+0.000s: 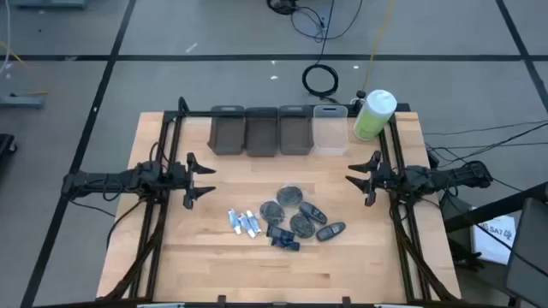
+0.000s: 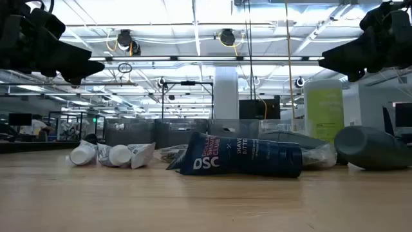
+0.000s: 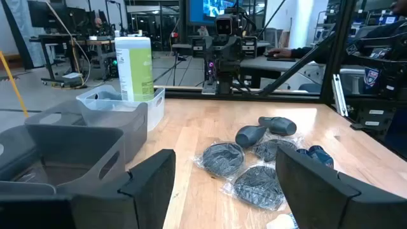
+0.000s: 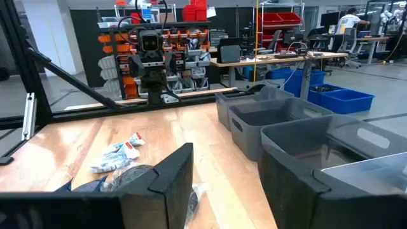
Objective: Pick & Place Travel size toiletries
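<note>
Looking at this, nothing's been picked yet, so I'd call it the very start: both arms parked out at the table's sides. The left gripper [image 1: 208,177] has its fingers spread and grasps nothing, same story for the right gripper [image 1: 353,176]. Nearest ahead of the left one are the white-and-blue tubes [image 1: 243,222], with the dark blue packets [image 1: 283,237] just past them. Between the two grippers and a bit toward the front edge sit the grey discs [image 1: 289,198] (bagged in clear wrap, looks like), and the dark oval pieces [image 1: 324,224] lie closer to the right gripper. Farther back is a row of grey bins [image 1: 261,131], a clear bin [image 1: 330,130] and the green bottle [image 1: 374,115]. Next move, I'd guess: one arm swings in over the pile and drops onto a single item.
</note>
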